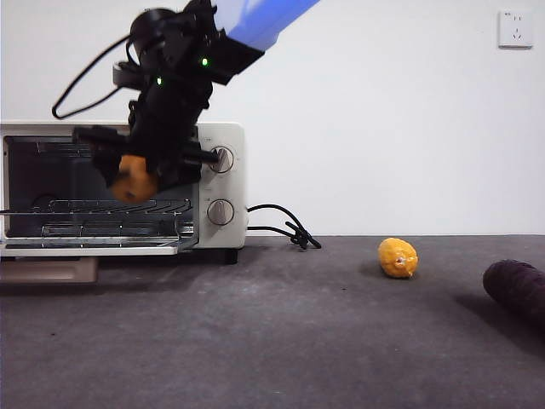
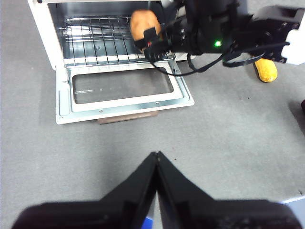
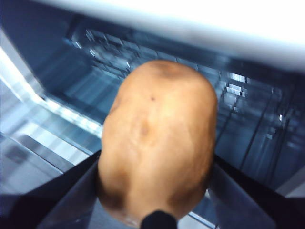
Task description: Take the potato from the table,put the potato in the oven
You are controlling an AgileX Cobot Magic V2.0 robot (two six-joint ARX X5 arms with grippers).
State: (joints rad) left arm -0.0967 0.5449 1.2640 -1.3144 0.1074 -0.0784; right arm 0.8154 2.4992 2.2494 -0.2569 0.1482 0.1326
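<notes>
front view: the potato (image 1: 134, 181) is held by the right gripper (image 1: 145, 175) before the open oven (image 1: 223, 183), above its rack; a yellow fruit (image 1: 398, 257) lies on the tabletop (image 1: 281, 341).
left wrist view: the left gripper (image 2: 156, 164) is pressed together, empty, well apart from the oven.
right wrist view: the potato is pinched between both jaws.

Yellow lemon-like fruit (image 1: 398, 257): right of centre on my table.
Dark purple oblong vegetable (image 1: 518, 288): far right, nearer.
White wall socket (image 1: 515, 28): upper right.
</notes>
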